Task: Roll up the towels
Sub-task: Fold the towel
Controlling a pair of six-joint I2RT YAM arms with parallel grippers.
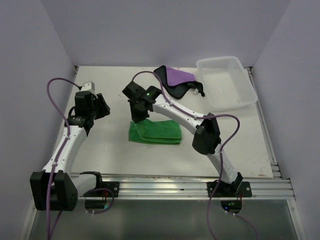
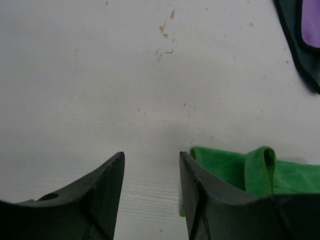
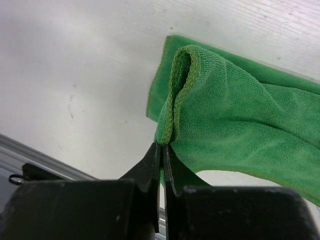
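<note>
Right gripper (image 3: 161, 147) pinching green towel (image 3: 225, 115)
Its jaws are clamped on a lifted fold at the towel's left end, mid table (image 1: 100, 150). The left gripper (image 2: 151, 156) hangs parted and empty just beside it. The purple towel (image 1: 177, 76) lies crumpled by the basket (image 1: 225, 82).

The green towel (image 1: 155, 133) lies folded into a flat, wide band mid-table (image 1: 100, 150), its long side running left to right. At its left end a hemmed edge is lifted into a narrow loop, pinched in the closed right gripper (image 3: 161, 150). The purple towel (image 1: 176, 79), black-backed and black-edged, lies rumpled near the far edge, apart from the green one.
</note>
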